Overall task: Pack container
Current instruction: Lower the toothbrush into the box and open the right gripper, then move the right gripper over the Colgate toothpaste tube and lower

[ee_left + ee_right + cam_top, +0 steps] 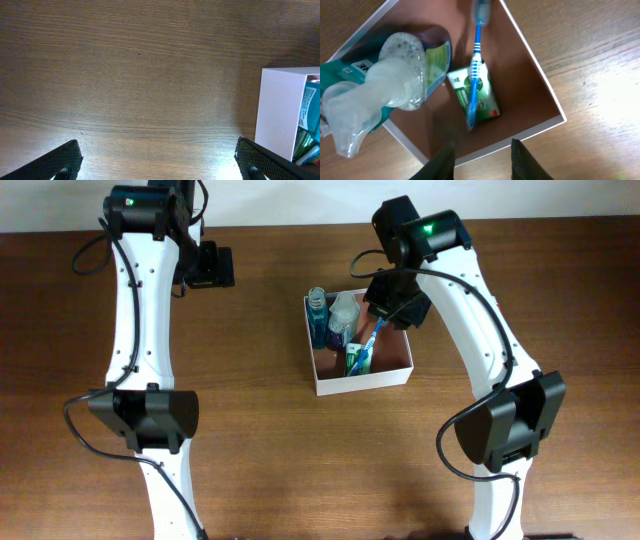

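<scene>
Square, shallow container (365,383), white walls, reddish-brown inside, sits mid-bench (250,430) | slim blue toothbrush (476,75) lies across green carton (482,100); clear plastic pump bottle (385,95) beside | right hand (482,160) spread above; left hand (157,160) spread over woodgrain

arms (135,310): white links | joints (150,418): black housings | cables (67,412): black | LEDs (430,225): green

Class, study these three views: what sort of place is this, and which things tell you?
Probably a robotics lab bench, not a bathroom: a left arm and right arm stand at a wooden table, and the container holds toiletries, a toothbrush and toothpaste box.
</scene>
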`<state>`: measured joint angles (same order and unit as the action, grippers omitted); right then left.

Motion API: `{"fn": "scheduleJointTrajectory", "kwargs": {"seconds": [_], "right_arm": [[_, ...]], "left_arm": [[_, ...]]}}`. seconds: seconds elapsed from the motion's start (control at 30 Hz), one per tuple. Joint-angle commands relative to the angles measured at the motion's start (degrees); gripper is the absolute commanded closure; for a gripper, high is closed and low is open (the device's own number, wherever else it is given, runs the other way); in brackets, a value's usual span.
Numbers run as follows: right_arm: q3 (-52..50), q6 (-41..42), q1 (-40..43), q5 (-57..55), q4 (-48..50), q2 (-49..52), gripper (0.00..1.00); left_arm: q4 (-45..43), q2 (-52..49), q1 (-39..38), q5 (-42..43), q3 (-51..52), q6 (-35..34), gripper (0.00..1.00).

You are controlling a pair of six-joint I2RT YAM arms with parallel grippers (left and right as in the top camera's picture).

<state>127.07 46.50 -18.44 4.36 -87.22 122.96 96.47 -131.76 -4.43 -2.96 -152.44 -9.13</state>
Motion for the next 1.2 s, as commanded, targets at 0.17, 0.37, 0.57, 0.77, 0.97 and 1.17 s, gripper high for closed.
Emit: {"fn": "scheduleJointTrajectory", "kwargs": {"seconds": [0.17,0.37,0.57,0.77,0.97,1.17], "right_arm": [[-0.5,-4.33,4.04,-4.72,-0.98,0.2,0.57],[-0.52,-20.96,15.56,-8.46,-2.54,0.22,0.15],[-0.52,-33.48,25.11,-11.69,-2.97,0.22,0.01],[-0.52,-41.72,32.59,-8.26,0.57,0.22,0.01],[-0.52,-56.48,35.76,-0.33,6.69,1.95,0.0],[-0.52,-59.84,35.63,-0.55,9.14,7.39,0.08]], "left_arm": [[0.04,1.75,0.09,0.42,0.15,-0.5,0.01],[0.04,1.75,0.09,0.42,0.15,-0.5,0.01],[0.04,1.77,0.09,0.42,0.15,-0.5,0.01],[0.04,1.77,0.09,0.42,0.15,-0.5,0.01],[0.04,1.77,0.09,0.42,0.15,-0.5,0.01],[0.04,1.77,0.09,0.42,0.15,-0.5,0.01]]}}
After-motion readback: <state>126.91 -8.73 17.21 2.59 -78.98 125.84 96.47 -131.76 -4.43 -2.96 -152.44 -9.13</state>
